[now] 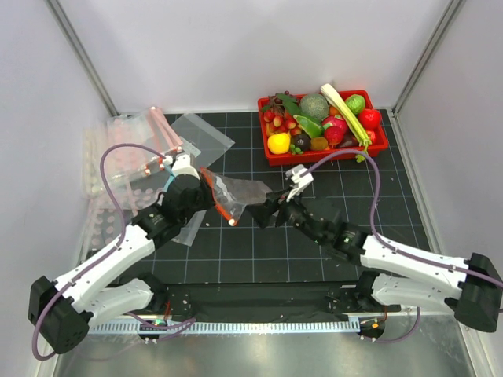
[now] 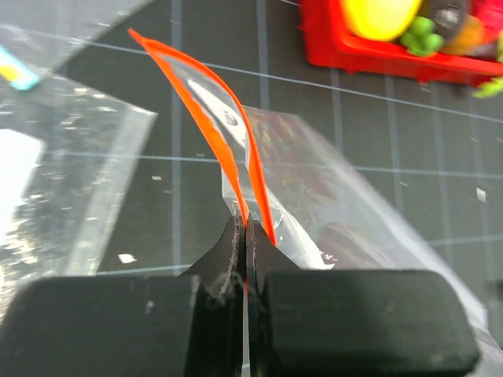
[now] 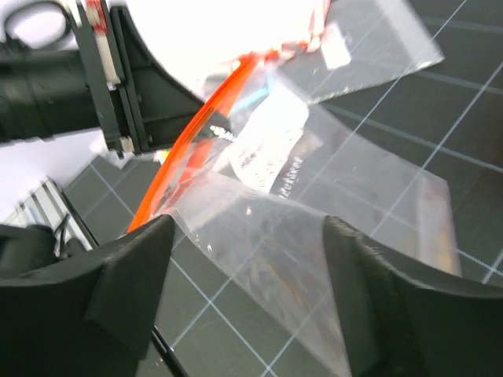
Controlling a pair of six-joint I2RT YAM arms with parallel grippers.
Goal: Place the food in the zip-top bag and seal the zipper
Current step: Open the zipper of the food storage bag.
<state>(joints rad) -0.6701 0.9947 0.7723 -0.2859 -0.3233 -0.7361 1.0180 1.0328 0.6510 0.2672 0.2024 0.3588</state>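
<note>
The left gripper (image 2: 246, 239) is clenched on the red-orange zipper (image 2: 206, 110) of the zip-top bag (image 1: 244, 191) near the middle of the bench (image 1: 259, 251), the right gripper (image 3: 247, 251) stands spread wide around the bag's other end, and the food (image 1: 278, 143) lies in the red tray (image 1: 271, 159) farther back.

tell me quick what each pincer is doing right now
left pincer: shut on the zipper of the zip-top bag
right pincer: open, jaws wide apart by the bag, gripping nothing
</note>
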